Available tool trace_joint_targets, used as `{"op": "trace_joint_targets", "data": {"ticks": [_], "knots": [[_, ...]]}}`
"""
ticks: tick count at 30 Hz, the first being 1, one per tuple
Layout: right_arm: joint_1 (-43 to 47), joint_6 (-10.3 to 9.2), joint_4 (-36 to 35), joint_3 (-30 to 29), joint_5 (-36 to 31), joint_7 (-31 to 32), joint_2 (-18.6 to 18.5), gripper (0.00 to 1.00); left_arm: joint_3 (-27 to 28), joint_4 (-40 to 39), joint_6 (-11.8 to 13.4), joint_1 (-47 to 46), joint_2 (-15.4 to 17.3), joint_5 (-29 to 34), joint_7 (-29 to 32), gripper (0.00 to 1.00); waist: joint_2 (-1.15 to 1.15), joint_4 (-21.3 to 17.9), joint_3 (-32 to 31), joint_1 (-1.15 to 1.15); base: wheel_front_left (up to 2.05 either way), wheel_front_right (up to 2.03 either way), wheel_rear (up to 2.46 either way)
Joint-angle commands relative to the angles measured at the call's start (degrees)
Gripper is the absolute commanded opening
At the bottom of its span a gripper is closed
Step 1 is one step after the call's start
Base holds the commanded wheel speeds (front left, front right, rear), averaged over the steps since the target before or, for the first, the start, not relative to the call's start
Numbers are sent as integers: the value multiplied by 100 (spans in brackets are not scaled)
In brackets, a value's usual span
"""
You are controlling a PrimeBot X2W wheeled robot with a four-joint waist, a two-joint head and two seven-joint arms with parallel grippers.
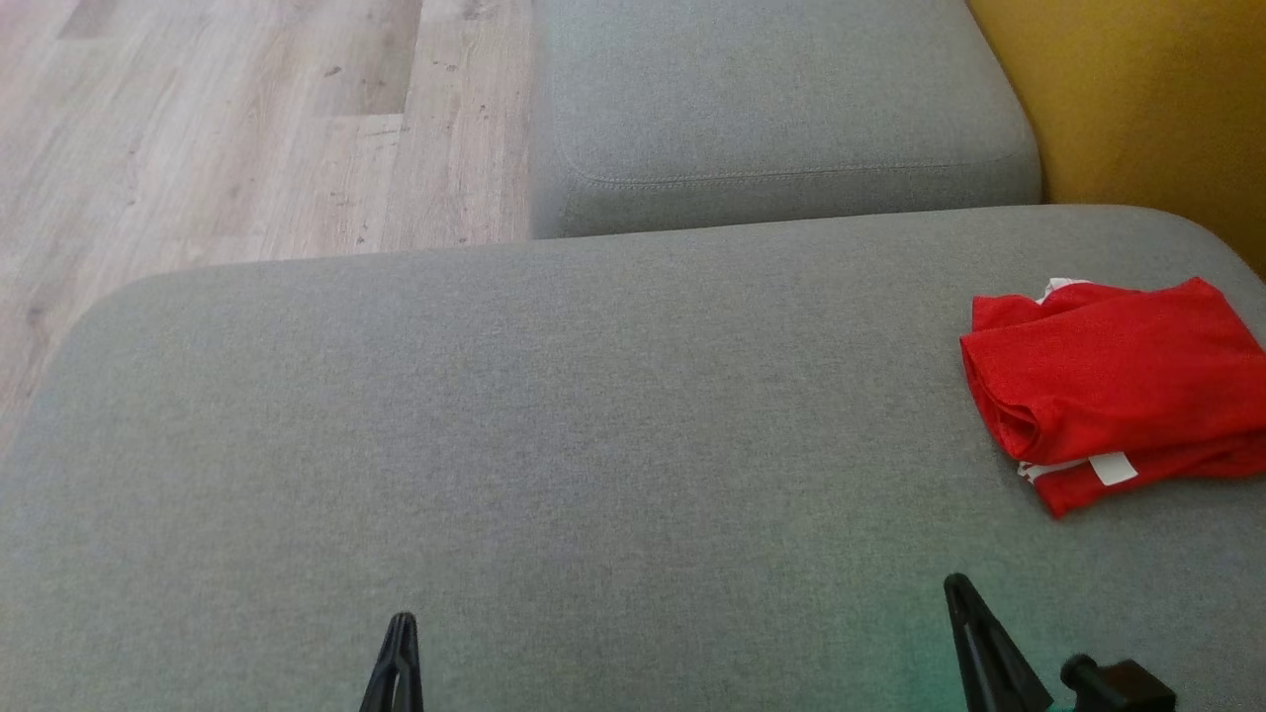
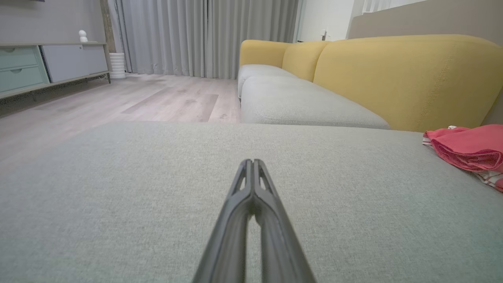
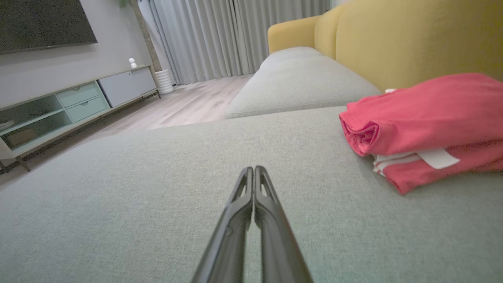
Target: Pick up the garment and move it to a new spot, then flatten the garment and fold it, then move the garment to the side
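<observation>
The garment point(image 1: 1113, 381) is red with white trim and lies folded in a thick bundle at the right edge of the grey cushion point(image 1: 593, 425). It also appears at the right of the left wrist view point(image 2: 469, 149) and the right wrist view point(image 3: 424, 125). My left gripper point(image 1: 401, 625) sits low at the front, shut and empty point(image 2: 253, 162), far left of the garment. My right gripper point(image 1: 954, 585) is shut and empty too point(image 3: 253, 169), a short way in front of the garment and apart from it.
A second grey seat cushion point(image 1: 771, 109) lies beyond, with the yellow sofa back point(image 1: 1147, 109) along the right. Wooden floor point(image 1: 247, 129) drops off at the far left. A TV cabinet point(image 3: 74, 106) and grey curtains point(image 3: 232, 35) stand across the room.
</observation>
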Motion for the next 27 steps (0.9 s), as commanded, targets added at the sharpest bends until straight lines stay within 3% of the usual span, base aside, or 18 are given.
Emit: {"op": "trace_joint_targets", "data": {"ticks": [1, 27], "knots": [[-99, 0, -172, -18, 134, 16, -1, 0, 17, -183, -9, -78, 4, -128, 9, 0, 0, 0, 6, 0, 0, 0, 0], [-534, -1, -37, -212, 1943, 359, -66, 0, 302, 88, -295, -563, 101, -1967, 352, 0, 0, -27, 121, 0, 0, 0, 0]]}}
